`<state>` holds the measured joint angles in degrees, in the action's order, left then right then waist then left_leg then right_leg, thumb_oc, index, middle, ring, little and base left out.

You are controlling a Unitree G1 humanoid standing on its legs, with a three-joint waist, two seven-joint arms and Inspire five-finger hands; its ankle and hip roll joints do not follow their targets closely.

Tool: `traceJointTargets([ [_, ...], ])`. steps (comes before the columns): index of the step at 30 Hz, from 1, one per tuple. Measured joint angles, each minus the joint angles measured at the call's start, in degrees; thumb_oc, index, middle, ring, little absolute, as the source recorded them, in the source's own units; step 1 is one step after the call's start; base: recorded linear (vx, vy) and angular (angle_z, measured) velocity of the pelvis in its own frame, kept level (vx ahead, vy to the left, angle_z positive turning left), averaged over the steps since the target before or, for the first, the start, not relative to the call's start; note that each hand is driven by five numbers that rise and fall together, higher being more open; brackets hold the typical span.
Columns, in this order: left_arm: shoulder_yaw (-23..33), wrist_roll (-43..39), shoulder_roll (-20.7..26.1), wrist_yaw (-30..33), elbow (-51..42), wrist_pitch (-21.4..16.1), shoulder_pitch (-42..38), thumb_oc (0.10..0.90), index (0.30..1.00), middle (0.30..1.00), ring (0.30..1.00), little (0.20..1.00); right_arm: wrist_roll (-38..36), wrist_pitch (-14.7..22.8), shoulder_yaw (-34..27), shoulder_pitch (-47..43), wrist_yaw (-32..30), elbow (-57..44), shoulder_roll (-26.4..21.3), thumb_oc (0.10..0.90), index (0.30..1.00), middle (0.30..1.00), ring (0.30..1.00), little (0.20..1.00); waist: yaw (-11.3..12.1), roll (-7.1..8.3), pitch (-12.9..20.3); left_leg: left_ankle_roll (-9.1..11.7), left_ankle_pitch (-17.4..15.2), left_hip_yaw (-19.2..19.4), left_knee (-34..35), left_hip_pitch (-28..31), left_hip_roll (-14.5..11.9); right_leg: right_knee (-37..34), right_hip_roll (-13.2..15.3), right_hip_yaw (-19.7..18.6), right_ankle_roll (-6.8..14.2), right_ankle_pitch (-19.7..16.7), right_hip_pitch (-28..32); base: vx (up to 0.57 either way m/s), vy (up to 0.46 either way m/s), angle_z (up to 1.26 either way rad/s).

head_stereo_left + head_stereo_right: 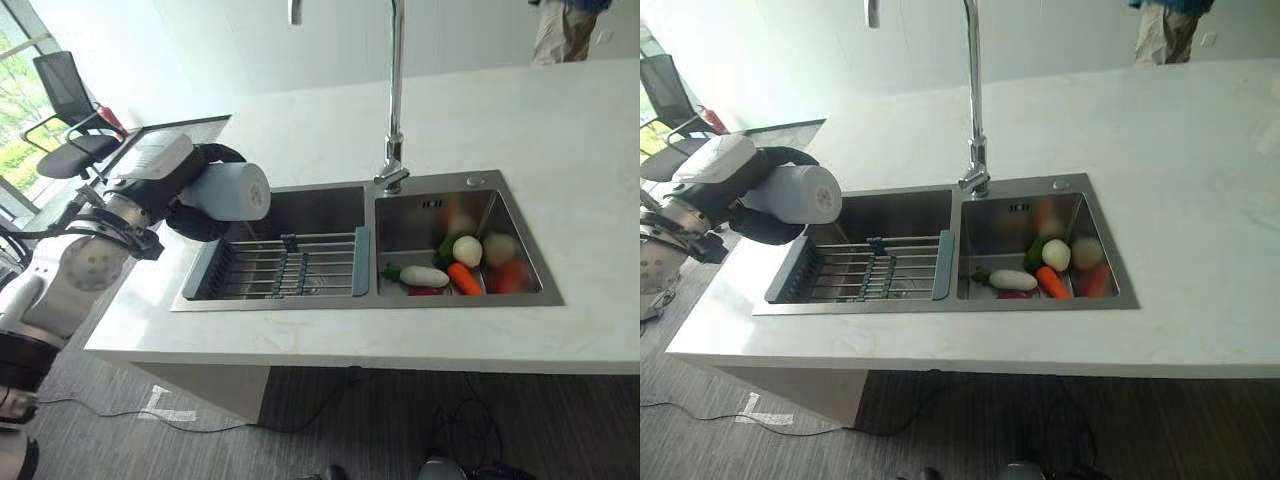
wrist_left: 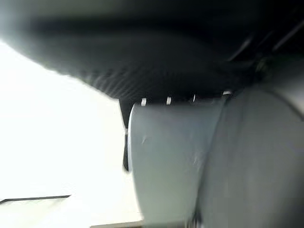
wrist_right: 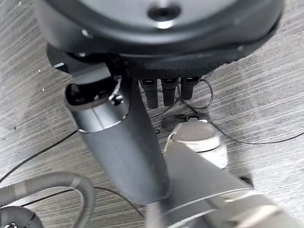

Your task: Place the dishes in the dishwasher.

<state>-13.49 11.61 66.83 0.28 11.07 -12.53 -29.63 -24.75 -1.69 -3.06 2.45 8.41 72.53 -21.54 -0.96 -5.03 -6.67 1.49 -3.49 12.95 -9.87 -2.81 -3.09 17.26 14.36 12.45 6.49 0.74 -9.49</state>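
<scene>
Silver-grey jointed left arm (image 1: pixel 85 262), white forearm casing, dark robot hand (image 1: pixel 205 190), curled dark fingers (image 3: pixel 164 92)

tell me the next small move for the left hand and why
Probably carry the cup away from the sink. The left hand is curled round it, holding it on its side above the drying rack's left end, so nothing is left to grasp.
</scene>
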Motion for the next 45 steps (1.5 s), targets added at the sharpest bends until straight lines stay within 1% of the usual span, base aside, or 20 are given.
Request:
traceJointTargets([
  [6,14.32,-2.37,-0.50,8.50,-9.99,-0.16,13.02,0.400,0.300,0.300,0.300,0.300,5.59,0.82,0.59,0.26,1.31,0.33,0.74,0.800,0.900,0.900,0.900,0.900,2.51,0.87,0.67,0.74,0.04,-2.04,-0.27,-0.28,-0.66,2.93,-0.20,1.49,-0.78,2.31,-0.05,-0.03,-0.168,0.15],
  [8,23.20,-2.25,-3.48,10.79,-15.28,0.06,24.97,0.400,0.300,0.300,0.300,0.300,8.32,1.81,2.34,1.21,1.65,0.24,0.31,0.800,0.900,0.900,0.900,0.900,4.74,0.89,1.42,1.51,0.39,-4.08,-0.78,-1.20,-1.23,4.87,-0.21,3.47,-1.37,4.20,-0.15,-0.24,-0.166,0.52],
  [10,25.77,-2.08,-9.61,13.46,-15.60,0.01,28.95,0.400,0.300,0.300,0.300,0.300,8.97,2.92,4.49,2.71,1.79,0.12,-0.81,0.800,0.900,0.900,0.900,0.900,5.88,-0.23,2.01,1.80,4.31,-7.35,0.72,-3.73,-0.88,5.89,-0.14,7.02,-1.26,5.15,-0.01,-0.29,0.021,1.15],
  [12,26.40,-2.10,-10.17,15.26,-13.89,0.88,31.10,0.400,0.300,0.300,0.300,0.300,9.05,2.93,4.73,1.78,1.88,0.28,-1.31,0.800,0.900,0.900,0.900,0.900,8.16,-0.44,1.86,2.25,6.47,-8.77,1.31,-6.21,-1.30,7.95,0.42,7.82,-2.23,6.89,-2.53,-0.29,0.107,0.84],
  [14,27.96,-2.14,-12.70,17.16,-10.92,0.91,35.81,0.400,0.300,0.300,0.300,0.300,11.19,2.89,5.80,1.28,1.48,0.32,-3.58,0.800,0.900,0.900,0.900,0.900,11.11,-1.22,1.78,3.52,9.48,-10.32,4.77,-6.68,-1.39,10.92,1.30,9.35,-5.26,7.83,-4.01,-0.40,0.262,0.67],
  [16,27.51,-1.93,-20.41,20.81,-8.96,-2.20,36.17,0.400,0.300,0.300,0.300,0.300,11.00,2.59,4.94,2.22,0.27,0.31,-3.76,0.800,0.900,0.900,0.900,0.900,11.31,0.69,1.13,3.97,5.25,-1.98,-1.05,-8.41,-2.67,6.43,5.34,16.16,-7.48,4.61,-2.90,-0.40,0.408,1.37],
  [20,23.44,-1.56,-21.12,21.81,-11.10,-8.10,35.14,0.400,0.300,0.300,0.300,0.300,10.14,3.53,4.18,3.54,-0.92,1.72,-2.42,0.800,0.900,0.900,0.900,0.900,8.27,1.10,0.67,4.95,-0.42,4.07,-6.93,-2.81,-7.04,0.62,9.81,26.46,-6.44,0.70,3.06,-0.24,0.392,1.63],
  [22,22.62,-1.26,-22.80,21.73,-14.16,-11.45,31.06,0.400,0.300,0.300,0.300,0.300,7.26,5.75,-0.83,5.65,-2.20,2.54,-2.53,0.800,0.900,0.900,0.900,0.900,5.07,-0.98,0.52,4.16,-6.90,10.20,-7.69,2.18,-8.68,1.42,14.19,26.64,-5.15,-1.72,4.13,-0.19,0.753,2.78],
  [23,20.78,-1.92,-24.92,22.66,-15.11,-11.56,28.64,0.400,0.300,0.300,0.300,0.300,3.86,6.43,-2.02,6.96,-2.72,2.34,-1.50,0.800,0.900,0.900,0.900,0.900,4.78,0.37,0.31,0.01,-9.82,13.44,-11.79,-0.46,-3.90,1.37,19.12,21.97,-5.39,-2.24,5.16,-0.12,0.898,3.12],
  [24,20.55,-1.91,-24.42,22.86,-15.99,-11.58,27.91,0.400,0.300,0.300,0.300,0.300,3.94,6.37,-1.81,6.77,-2.84,2.27,-0.99,0.800,0.900,0.900,0.900,0.900,5.15,1.43,0.02,-1.11,-11.73,12.96,-16.26,-2.85,-1.72,0.82,19.89,20.94,-4.30,-6.91,4.86,-0.05,0.863,2.17],
  [25,20.21,-1.77,-25.10,22.68,-16.67,-10.40,27.83,0.400,0.300,0.300,0.300,0.300,4.16,5.26,-5.19,8.03,-4.70,1.07,-0.86,0.800,0.900,0.900,0.900,0.900,8.12,2.47,-0.25,-5.12,-12.72,9.98,-17.20,-3.88,3.07,0.01,23.51,16.41,-1.57,-15.52,5.03,0.02,0.586,1.27],
  [26,19.80,-1.73,-25.05,22.66,-16.99,-9.56,27.17,0.400,0.300,0.300,0.300,0.300,3.20,5.06,-6.60,9.49,-5.28,-0.37,0.15,0.800,0.900,0.900,0.900,0.900,8.45,3.05,-0.42,-7.85,-13.79,8.33,-18.42,-4.86,5.06,3.30,26.06,15.29,-2.01,-18.67,4.64,0.12,0.287,1.11],
  [27,18.23,-1.76,-25.08,22.72,-15.91,-8.79,25.18,0.400,0.300,0.300,0.300,0.300,1.90,5.01,-5.17,9.87,-5.51,-0.39,1.01,0.800,0.900,0.900,0.900,0.900,9.29,3.06,-0.68,-9.03,-13.95,6.32,-18.21,-5.28,6.46,7.57,24.73,13.86,-0.14,-11.50,3.67,0.07,0.177,1.22],
  [29,15.82,-1.75,-25.23,22.81,-11.69,-7.92,23.26,0.400,0.300,0.300,0.300,0.300,0.94,5.78,-2.25,7.64,-5.18,-0.31,3.79,0.800,0.900,0.900,0.900,0.900,8.57,2.56,-0.97,-10.70,-11.44,0.29,-13.65,-3.60,8.67,10.17,11.70,4.41,0.56,1.58,3.88,0.10,0.133,1.81],
  [30,12.13,-1.19,-26.88,22.84,-4.49,-7.54,19.79,0.400,0.300,0.300,0.300,0.300,-0.66,7.18,0.21,4.21,-4.42,-1.34,6.63,0.800,0.900,0.900,0.900,0.900,5.66,0.27,-2.48,1.02,-8.12,-6.62,-7.53,0.07,9.33,10.49,-5.92,-3.93,-3.27,9.88,3.36,0.18,0.017,3.00],
  [31,9.67,-0.04,-22.88,22.90,-3.61,-7.12,20.52,0.400,0.300,0.300,0.300,0.300,-0.71,8.39,2.35,-0.28,-2.37,-2.79,10.44,0.800,0.900,0.900,0.900,0.900,4.74,9.29,-4.69,2.26,-6.99,-9.74,-21.31,-8.92,14.68,7.44,-4.26,-8.73,-6.99,6.68,-2.43,0.13,-0.083,2.92],
  [32,9.32,0.68,-21.69,22.68,-6.66,-6.62,22.42,0.400,0.300,0.300,0.300,0.300,-0.99,9.90,2.12,-0.66,-1.47,-4.20,10.11,0.800,0.900,0.900,0.900,0.900,4.71,8.30,-3.83,1.31,-6.00,-14.09,-16.37,-9.73,8.16,8.45,-4.92,-7.51,-3.97,5.85,-5.54,0.10,-0.146,1.91],
  [33,9.64,0.93,-22.97,22.72,-8.32,-6.84,23.22,0.400,0.300,0.300,0.300,0.300,-1.31,11.10,1.99,-1.70,-1.04,-5.39,9.49,0.800,0.900,0.900,0.900,0.900,4.77,7.21,-4.72,-3.16,-5.61,-13.58,-14.71,-9.07,6.53,9.86,-4.48,-7.32,-2.87,5.92,-5.99,0.07,-0.139,1.08],
  [36,9.91,1.08,-26.11,22.73,-9.58,-6.77,28.22,0.400,0.300,0.300,0.300,0.300,-3.54,12.49,2.08,-3.25,-0.77,-11.00,9.14,0.800,0.900,0.900,0.900,0.900,6.73,4.54,-5.08,-5.15,-5.66,-13.63,-11.17,-6.01,8.83,8.65,-5.24,-10.60,-1.27,7.57,-5.28,0.05,-0.126,0.66],
  [45,11.76,0.55,-26.14,19.76,-11.08,-7.68,28.39,0.400,0.300,0.300,0.300,0.300,-3.88,8.97,3.43,-3.02,-0.44,-6.95,8.54,0.800,0.900,0.900,0.900,0.900,5.64,4.01,-4.28,-3.58,-4.55,-14.53,-5.85,1.18,8.22,-1.00,-6.44,-4.93,-2.24,4.89,4.79,0.00,-0.143,0.21],
])
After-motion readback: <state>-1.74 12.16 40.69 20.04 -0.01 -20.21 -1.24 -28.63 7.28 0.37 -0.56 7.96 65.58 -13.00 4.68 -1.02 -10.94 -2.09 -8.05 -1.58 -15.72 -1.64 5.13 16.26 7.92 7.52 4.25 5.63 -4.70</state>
